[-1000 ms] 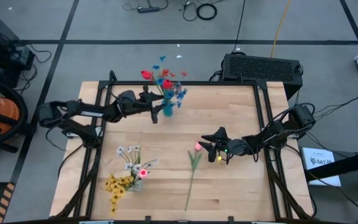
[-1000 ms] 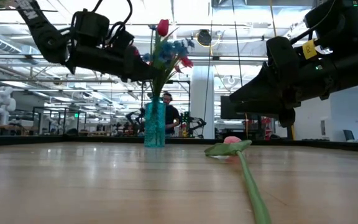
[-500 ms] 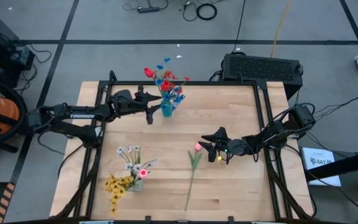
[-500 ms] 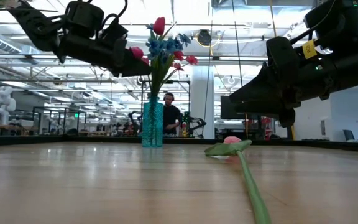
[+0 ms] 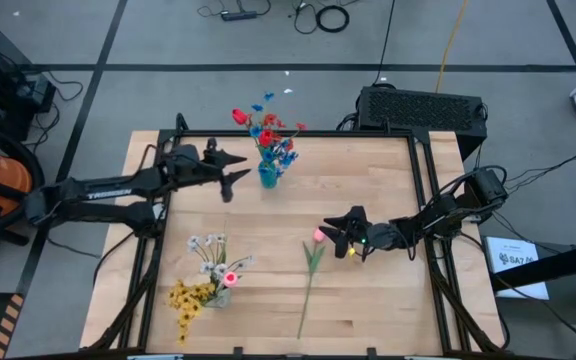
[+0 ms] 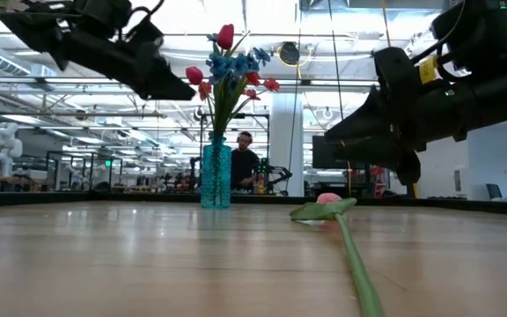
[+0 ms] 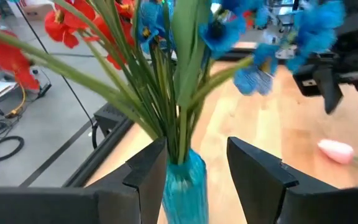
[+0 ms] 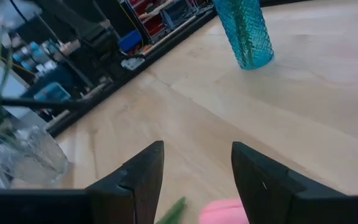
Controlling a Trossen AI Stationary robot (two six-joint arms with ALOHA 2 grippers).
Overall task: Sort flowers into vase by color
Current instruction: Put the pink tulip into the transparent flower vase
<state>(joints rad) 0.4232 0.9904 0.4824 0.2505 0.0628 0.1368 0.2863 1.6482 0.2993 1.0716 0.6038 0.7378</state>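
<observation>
- A teal glass vase [image 5: 268, 177] stands upright near the table's far edge, holding red and blue flowers [image 5: 269, 134] whose green stems fan out above its mouth.
- A clear vase [image 5: 218, 295] stands near the front left, holding white flowers [image 5: 206, 245], a yellow spray [image 5: 185, 298] leaning outward, and one pink-red bloom [image 5: 230, 278].
- A single pink flower [image 5: 319, 236] lies flat on the wood, its long green stem [image 5: 307, 290] running toward the front edge.

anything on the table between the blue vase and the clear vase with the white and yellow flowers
No. In the high view only bare wood lies between the blue vase and the clear vase; the open left gripper hovers beside the blue vase, off that line.
</observation>
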